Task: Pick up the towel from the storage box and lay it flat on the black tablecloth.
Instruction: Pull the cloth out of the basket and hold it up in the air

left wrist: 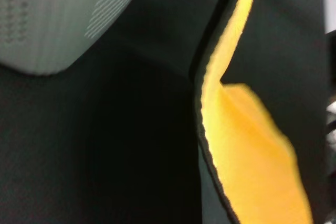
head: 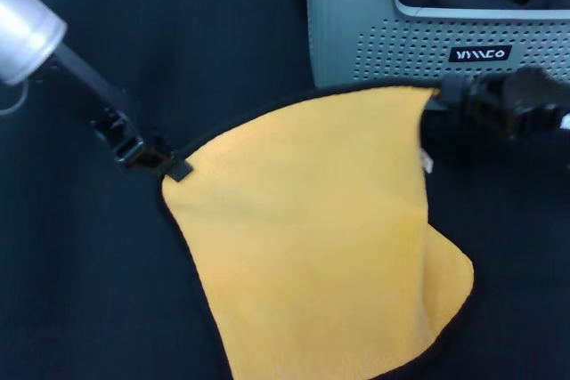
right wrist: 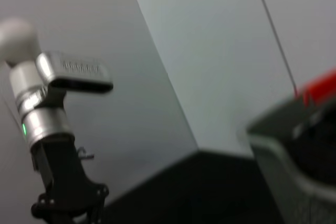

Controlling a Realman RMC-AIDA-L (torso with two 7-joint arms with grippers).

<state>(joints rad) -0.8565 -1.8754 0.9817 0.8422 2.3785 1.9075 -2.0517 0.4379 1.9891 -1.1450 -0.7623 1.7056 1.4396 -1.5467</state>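
Left gripper pinched on one towel corner, arm slanting down from the upper left. Right gripper clamped on the opposite upper corner, arm reaching in level from the right, just before the box. Towel stretched between both jaws, lower part draped on the tablecloth, one side folded under. Box directly behind the right jaws.
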